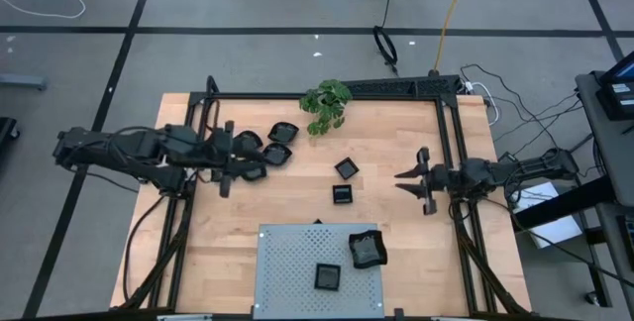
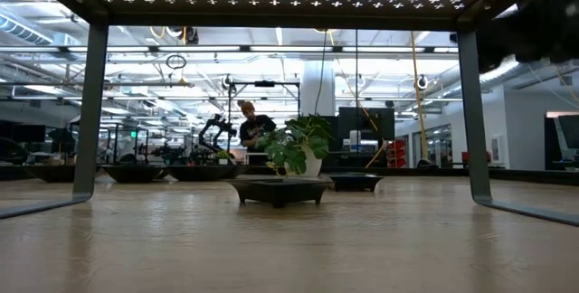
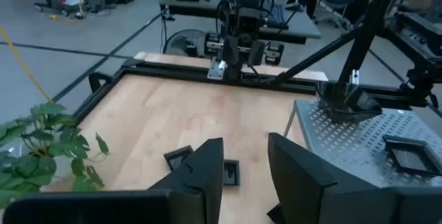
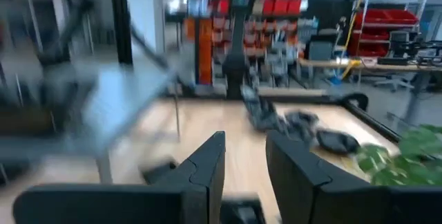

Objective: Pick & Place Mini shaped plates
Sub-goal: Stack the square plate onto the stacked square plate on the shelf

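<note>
I had the wooden table (image 1: 238, 212) filling mid-frame in the high view, with bare wood lower left. The grey perforated panel (image 1: 287, 262) sat at the bottom edge, carrying two mini shaped plates (image 1: 368, 250); two more lay mid-table and a cluster sat upper left beside the plant (image 1: 326, 104). My left gripper (image 1: 230, 169) hovered over that cluster, jaws narrow, nothing visibly held. The right gripper (image 1: 404, 176) sat right of centre, slightly parted, empty.
</note>
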